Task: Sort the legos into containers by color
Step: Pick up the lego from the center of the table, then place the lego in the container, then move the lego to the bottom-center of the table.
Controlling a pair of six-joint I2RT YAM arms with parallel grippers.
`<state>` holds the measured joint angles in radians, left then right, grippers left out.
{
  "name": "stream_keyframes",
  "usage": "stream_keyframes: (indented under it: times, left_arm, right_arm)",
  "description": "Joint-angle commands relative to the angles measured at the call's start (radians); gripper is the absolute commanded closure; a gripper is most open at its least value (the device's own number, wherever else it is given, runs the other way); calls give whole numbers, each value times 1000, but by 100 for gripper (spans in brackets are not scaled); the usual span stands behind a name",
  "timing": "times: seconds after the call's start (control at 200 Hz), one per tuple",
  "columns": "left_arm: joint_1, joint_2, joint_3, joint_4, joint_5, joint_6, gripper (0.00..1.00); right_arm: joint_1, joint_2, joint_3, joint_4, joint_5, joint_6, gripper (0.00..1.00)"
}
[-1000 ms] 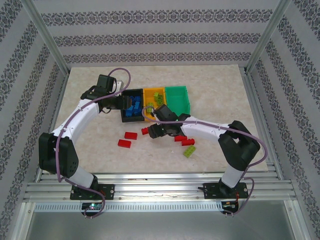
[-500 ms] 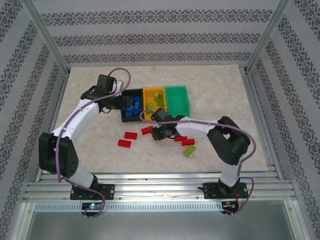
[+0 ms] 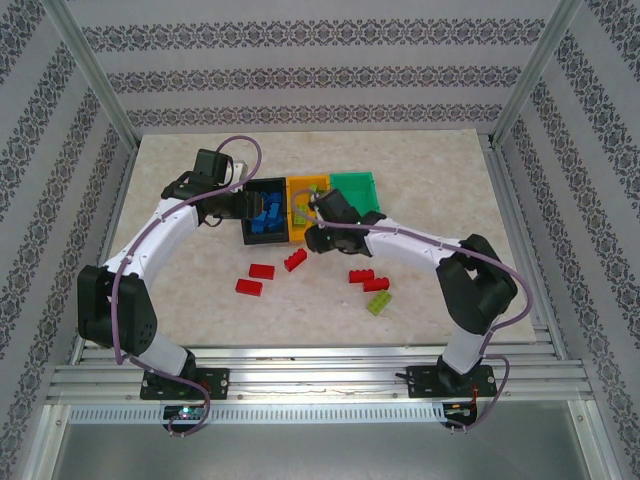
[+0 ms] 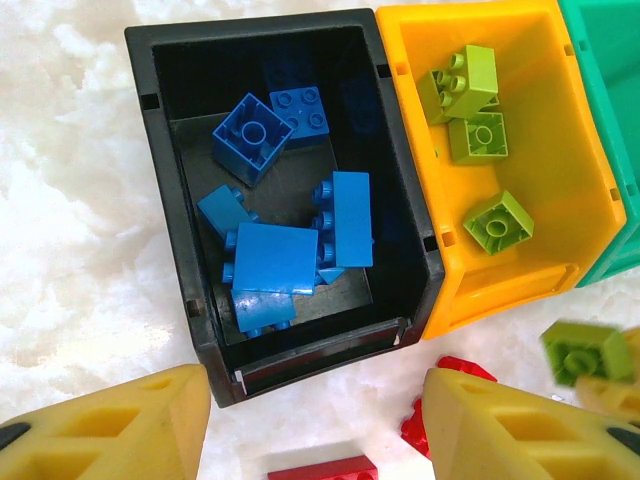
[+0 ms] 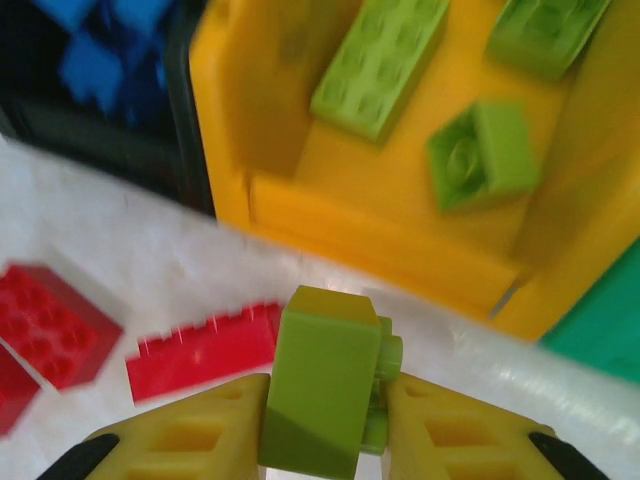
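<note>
- Right jaws are closed on a yellow-green brick (image 5: 320, 385), with one yellow finger (image 5: 190, 445) pressed to each side of it.
- In the right wrist view that brick stands on end. Its long axis runs up the picture toward the orange-yellow bin (image 5: 300, 205), and its studs face sideways against the right-hand finger.
- It hangs over the desk (image 3: 180, 290) just short of the orange-yellow bin's near wall, not over the bin's inside.
- Three more yellow-green bricks (image 4: 478, 137) lie inside that bin, two of them hollow side up.
- On its left the black bin (image 4: 170, 250) touches it and holds a heap of blue bricks (image 4: 275, 258) with studs pointing every way. On its right stands the green bin (image 3: 357, 195), also touching.
- Left jaws gape wide with nothing between them, their fingers (image 4: 100, 430) at the near end of the black bin.
- The left wrist view catches the held brick as a blur at its lower right edge. It shows the blue bricks sharply, where the right wrist view smears them.
- The top view adds the loose pieces on the desk nearer the arm bases: five red bricks (image 3: 262, 271) and a yellow-green piece (image 3: 378, 303). One of the red ones lies just beside the held brick in the right wrist view.
</note>
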<state>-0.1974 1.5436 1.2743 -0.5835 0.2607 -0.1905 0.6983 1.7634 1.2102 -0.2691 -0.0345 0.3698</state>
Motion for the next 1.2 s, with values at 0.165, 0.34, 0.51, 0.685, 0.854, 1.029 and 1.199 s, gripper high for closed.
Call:
stream_keyframes:
  times: [0.165,0.34,0.51,0.685,0.854,1.029,1.199]
  left_arm:
    - [-6,-12,22,-13,15,-5,41]
    - [-6,-20,21,-10,7,-3,41]
    - [-7,-29,22,-7,17,-6,41]
    - [-6,-31,22,-7,31,-11,41]
    - [-7,-38,19,-4,34,-12,41]
    - [-6,-33,20,0,45,-15,41]
    - [-5,-37,17,5,50,-20,41]
  right_arm:
    - [-48,111,283,-44,37,-59,54]
    - [-50,133,305,-60,36,-69,43]
    - [-47,41,146,-32,18,-46,43]
    - [-34,-154,-131,61,1,-31,43]
    - [-10,-342,-346,55,57,17,43]
    - [6,-550,-539,-5,111,123,43]
    - [-2,-725,-661,-130,155,253,41]
